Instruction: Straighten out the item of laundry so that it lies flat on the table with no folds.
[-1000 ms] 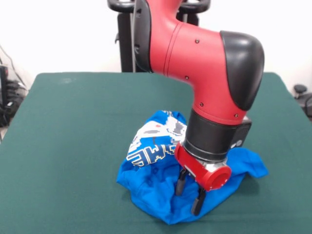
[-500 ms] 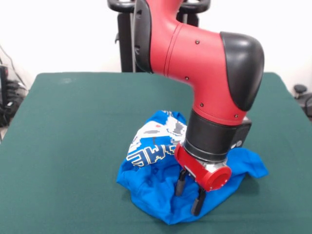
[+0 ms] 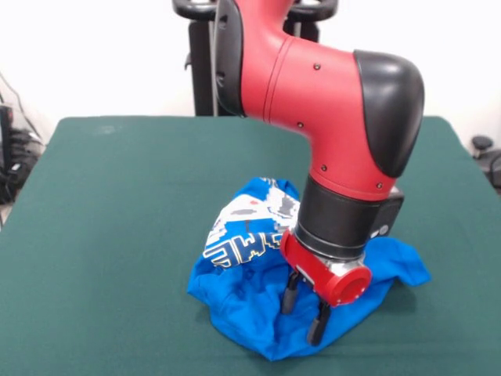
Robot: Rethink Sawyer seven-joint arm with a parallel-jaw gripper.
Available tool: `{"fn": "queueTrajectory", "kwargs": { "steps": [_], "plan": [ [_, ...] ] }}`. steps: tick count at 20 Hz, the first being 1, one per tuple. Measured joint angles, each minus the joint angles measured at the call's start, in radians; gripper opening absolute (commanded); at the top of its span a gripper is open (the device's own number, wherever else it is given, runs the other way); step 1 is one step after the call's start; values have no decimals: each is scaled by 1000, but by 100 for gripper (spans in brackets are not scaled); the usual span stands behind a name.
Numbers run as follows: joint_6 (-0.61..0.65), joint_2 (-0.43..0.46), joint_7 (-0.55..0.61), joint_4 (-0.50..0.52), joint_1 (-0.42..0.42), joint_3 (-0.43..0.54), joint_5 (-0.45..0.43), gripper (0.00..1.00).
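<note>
Table (image 3: 117, 204): dark green cloth top, fills most of my front view; I see bare felt all over the left half and along the far edge.

Shirt (image 3: 235, 301): bright blue tee, bunched in a rumpled heap at the near-centre of the table, a bit right of the middle. Not flat, lots of folds.

Shirt, left part: white pixel print w/ dark-outlined lettering is crumpled and turned up facing me on the left/far side of the heap. Can't read the words from here.

Shirt, near edge: plain blue fabric sags down to a rounded fold close to the near edge of the table.

Gripper (image 3: 304, 307): two black fingers (image 3: 290, 294) pointing down, spread apart w/ a clear gap of blue cloth showing between them. Tips are down at the near part of the heap; looks like they touch the fabric, but I can't tell if any of it is pinched.

Arm (image 3: 337, 110): red and black, comes down from the far side, elbow bent over the shirt, wrist hides the middle of the heap.

Shirt, right part: one blue flap sticks out flat on the table to the right of the wrist, ending in a point.
</note>
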Motion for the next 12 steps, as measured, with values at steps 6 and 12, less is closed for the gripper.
{"fn": "queueTrajectory", "kwargs": {
  "steps": [6, 12],
  "plan": [
    [0, -16, 0, 21, 2, 0, 0, 100],
    [0, -38, 0, 54, 5, 0, 0, 100]
  ]
}}
